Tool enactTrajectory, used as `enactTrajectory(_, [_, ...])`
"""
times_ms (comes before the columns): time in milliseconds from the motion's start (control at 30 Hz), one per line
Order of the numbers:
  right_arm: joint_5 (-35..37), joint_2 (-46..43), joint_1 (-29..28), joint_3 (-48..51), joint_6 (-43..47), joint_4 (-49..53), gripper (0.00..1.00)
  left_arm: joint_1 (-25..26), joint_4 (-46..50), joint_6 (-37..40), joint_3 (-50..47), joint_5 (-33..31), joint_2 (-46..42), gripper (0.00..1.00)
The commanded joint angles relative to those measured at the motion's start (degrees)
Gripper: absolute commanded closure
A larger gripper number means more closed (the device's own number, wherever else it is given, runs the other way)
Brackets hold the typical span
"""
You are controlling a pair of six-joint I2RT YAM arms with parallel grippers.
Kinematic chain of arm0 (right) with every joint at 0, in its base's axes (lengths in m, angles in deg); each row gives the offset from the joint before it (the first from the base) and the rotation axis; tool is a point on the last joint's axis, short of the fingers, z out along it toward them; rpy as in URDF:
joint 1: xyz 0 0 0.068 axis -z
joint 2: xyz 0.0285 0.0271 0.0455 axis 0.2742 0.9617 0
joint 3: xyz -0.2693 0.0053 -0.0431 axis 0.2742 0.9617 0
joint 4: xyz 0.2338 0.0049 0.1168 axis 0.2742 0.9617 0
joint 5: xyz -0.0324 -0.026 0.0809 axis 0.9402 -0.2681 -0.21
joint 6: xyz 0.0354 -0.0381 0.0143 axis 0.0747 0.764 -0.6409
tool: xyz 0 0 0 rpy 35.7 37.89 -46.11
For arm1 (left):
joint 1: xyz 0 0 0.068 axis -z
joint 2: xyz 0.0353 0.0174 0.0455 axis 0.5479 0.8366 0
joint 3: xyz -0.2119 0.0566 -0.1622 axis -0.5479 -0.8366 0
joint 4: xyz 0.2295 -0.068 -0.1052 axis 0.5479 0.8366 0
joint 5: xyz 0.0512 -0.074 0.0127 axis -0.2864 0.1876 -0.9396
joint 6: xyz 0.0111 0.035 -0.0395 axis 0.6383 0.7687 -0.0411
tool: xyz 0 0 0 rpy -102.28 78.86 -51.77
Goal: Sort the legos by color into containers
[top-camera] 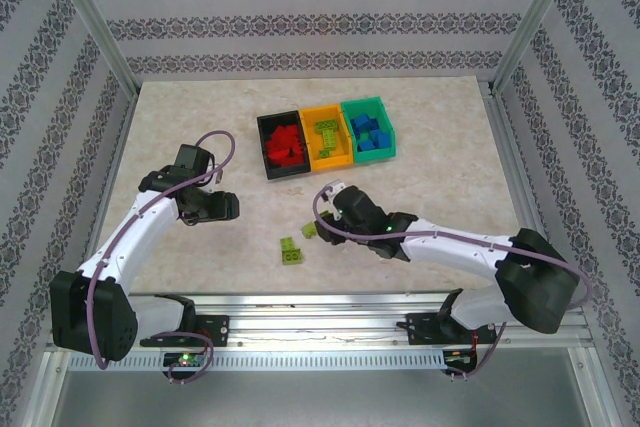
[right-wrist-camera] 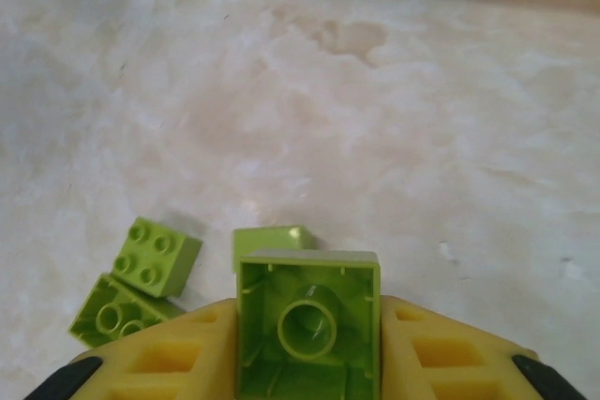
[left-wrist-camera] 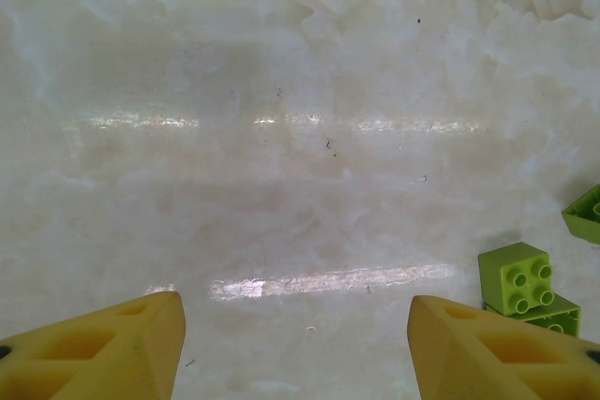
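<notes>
My right gripper point(right-wrist-camera: 307, 316) is shut on a lime green lego point(right-wrist-camera: 307, 344) whose hollow underside faces the wrist camera. Just beyond it another lime lego point(right-wrist-camera: 272, 239) lies on the table. Two more lime legos point(right-wrist-camera: 155, 255) lie to the left of it, one resting partly on the other. From above, the right gripper point(top-camera: 322, 217) is in the middle of the table, near those lime legos point(top-camera: 292, 250). My left gripper point(top-camera: 228, 207) hangs open over bare table, nothing between its yellow fingers point(left-wrist-camera: 103, 348). The black bin point(top-camera: 268, 162) holds red legos, the orange bin point(top-camera: 330, 159) lime ones, the teal bin point(top-camera: 385, 119) blue ones.
The joined bins stand at the back centre of the marble tabletop point(top-camera: 180, 127). Frame posts and patterned walls close in the left, right and far sides. Lime legos point(left-wrist-camera: 516, 276) lie to the right of the left gripper's fingers.
</notes>
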Motion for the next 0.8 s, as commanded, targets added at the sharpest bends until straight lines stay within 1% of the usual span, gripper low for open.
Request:
enactTrajectory(0, [-0.5, -1.6, 3.8, 0.6, -1.2, -3.0, 0.67, -0.7, -0.5, 1.3, -0.5, 0.0, -0.6, 0.36])
enactTrajectory(133, [-5.0, 1.1, 10.2, -2.4, -3.0, -4.5, 0.67, -0.7, -0.5, 1.3, -0.5, 0.1, -0.4, 0.36])
enactTrajectory(267, [-10.5, 8.2, 16.0, -10.3, -4.3, -1.8, 0.68, -0.7, -0.6, 1.2, -0.6, 0.3, -0.3, 0.36])
enactTrajectory(400, [-13.5, 16.0, 20.0, -17.8, -4.6, -2.3, 0.68, -0.7, -0.5, 1.2, -0.6, 0.2, -0.1, 0.36])
enactTrajectory(600, [-18.6, 28.9, 24.9, -32.2, -5.6, -1.1, 0.65, -0.7, -0.6, 1.2, -0.6, 0.2, 0.3, 0.36])
enactTrajectory(667, [-20.7, 32.7, 26.0, -37.2, -6.6, -0.3, 0.59, -0.7, -0.5, 1.2, -0.6, 0.0, 0.3, 0.36])
enactTrajectory(733, [-22.0, 36.2, 26.4, -42.8, -5.3, 2.6, 0.46, -0.7, -0.5, 1.1, -0.6, 0.0, 0.1, 0.36])
enactTrajectory(767, [-21.9, 37.6, 26.3, -45.7, -3.9, 5.8, 0.42, -0.7, -0.6, 1.2, -0.6, 0.0, 0.1, 0.36])
